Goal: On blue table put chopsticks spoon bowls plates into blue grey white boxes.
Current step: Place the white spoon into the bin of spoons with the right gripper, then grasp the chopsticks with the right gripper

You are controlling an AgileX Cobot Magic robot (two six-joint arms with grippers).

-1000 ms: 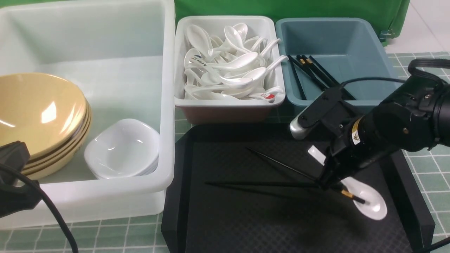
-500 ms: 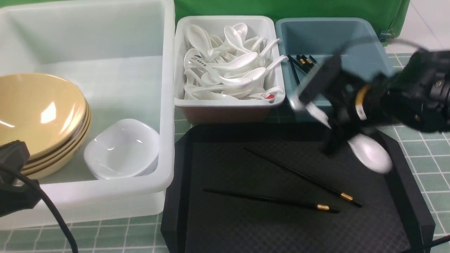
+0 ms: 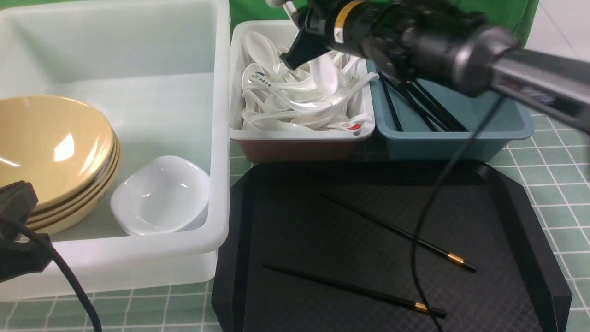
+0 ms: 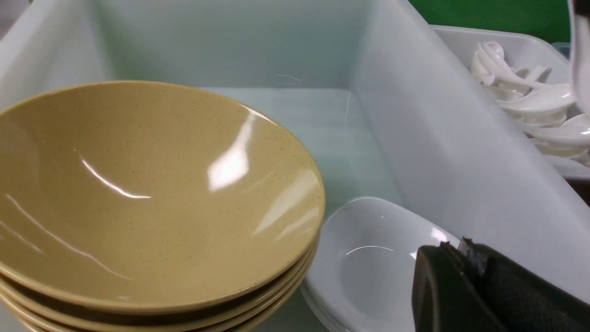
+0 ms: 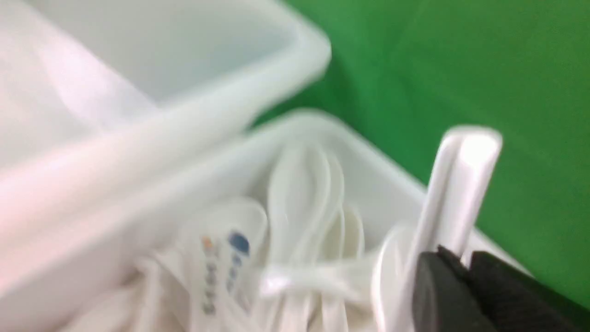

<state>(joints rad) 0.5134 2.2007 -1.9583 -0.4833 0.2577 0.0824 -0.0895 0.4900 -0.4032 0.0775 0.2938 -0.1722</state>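
Observation:
My right gripper [image 3: 295, 56] is shut on a white spoon [image 3: 325, 69] and holds it just above the small white box [image 3: 299, 134], which holds several spoons. In the right wrist view the spoon's handle [image 5: 463, 184] sticks up from my right gripper [image 5: 454, 258]. Two black chopsticks [image 3: 400, 233] [image 3: 350, 288] lie on the black tray [image 3: 521, 216]. More chopsticks [image 3: 415, 101] lie in the blue-grey box [image 3: 442, 138]. Stacked tan bowls [image 3: 50, 147] and white plates [image 3: 161, 193] sit in the large white box [image 3: 221, 115]. My left gripper [image 4: 456, 246] is shut and empty beside the plates [image 4: 368, 263].
The three boxes stand side by side behind and left of the black tray on the tiled blue table [image 3: 553, 161]. A green cloth [image 3: 498, 18] hangs behind the boxes. My right arm's cable [image 3: 428, 216] hangs down over the tray. The bowls [image 4: 138, 198] fill the left wrist view.
My right gripper lifted the spoon off the tray and carried it up and left to above the small white box. One chopstick on the tray shifted. The left arm stayed still.

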